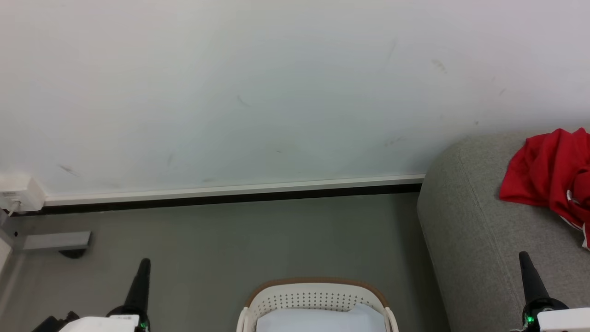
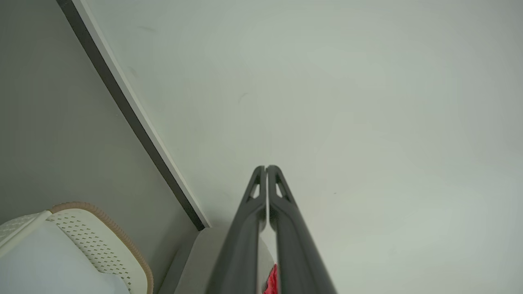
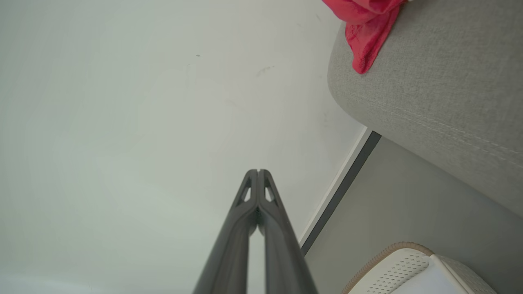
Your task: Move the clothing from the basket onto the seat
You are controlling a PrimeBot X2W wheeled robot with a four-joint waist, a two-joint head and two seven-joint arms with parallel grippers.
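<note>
The red clothing lies crumpled on the grey seat at the right edge of the head view; the right wrist view shows a red fold hanging over the seat's rounded corner. The white basket with its brown rim stands on the floor at the bottom centre, with a pale sheet inside. My left gripper points up at the lower left, shut and empty, left of the basket. My right gripper points up at the lower right over the seat's front, shut and empty. The shut tips face the wall.
A white wall with a white and black skirting runs behind the grey floor. A white socket box and a grey bracket sit at the far left. Bare floor lies between basket and wall.
</note>
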